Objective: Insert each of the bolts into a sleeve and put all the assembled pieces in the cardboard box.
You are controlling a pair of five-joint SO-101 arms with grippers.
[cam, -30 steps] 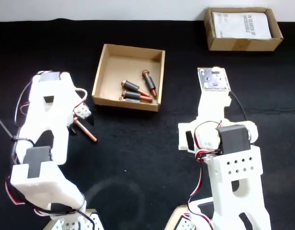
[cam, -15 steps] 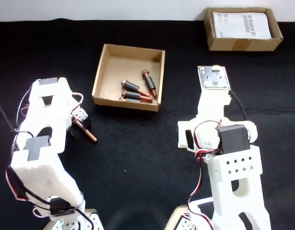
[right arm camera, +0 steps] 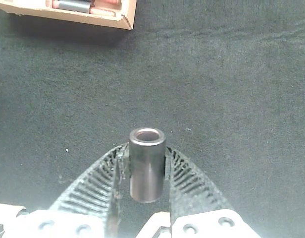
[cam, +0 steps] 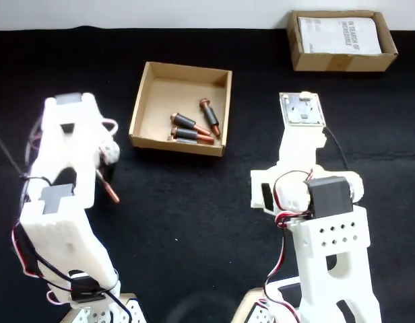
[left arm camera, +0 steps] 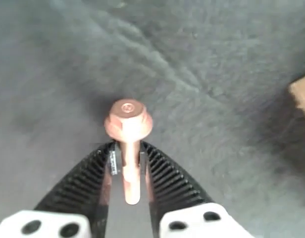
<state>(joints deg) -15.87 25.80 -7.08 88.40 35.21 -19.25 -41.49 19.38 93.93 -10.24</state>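
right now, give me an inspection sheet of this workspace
surface: table covered in black cloth
job's things: four assembled pieces lie in the open cardboard box; one bolt and one sleeve are held, not yet joined
clutter: second box with a printed sheet, at the table's far right
grippers: left gripper shut on the bolt's shank; right gripper shut on the sleeve
cables: red, black and white wires loop clear of the job's things
surroundings: pale wall strip past the far edge

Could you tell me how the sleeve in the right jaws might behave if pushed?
The sleeve looks like a smooth round cylinder, so on its side it would probably roll. Dark and metallic, it is likely rigid and heavy for its size.
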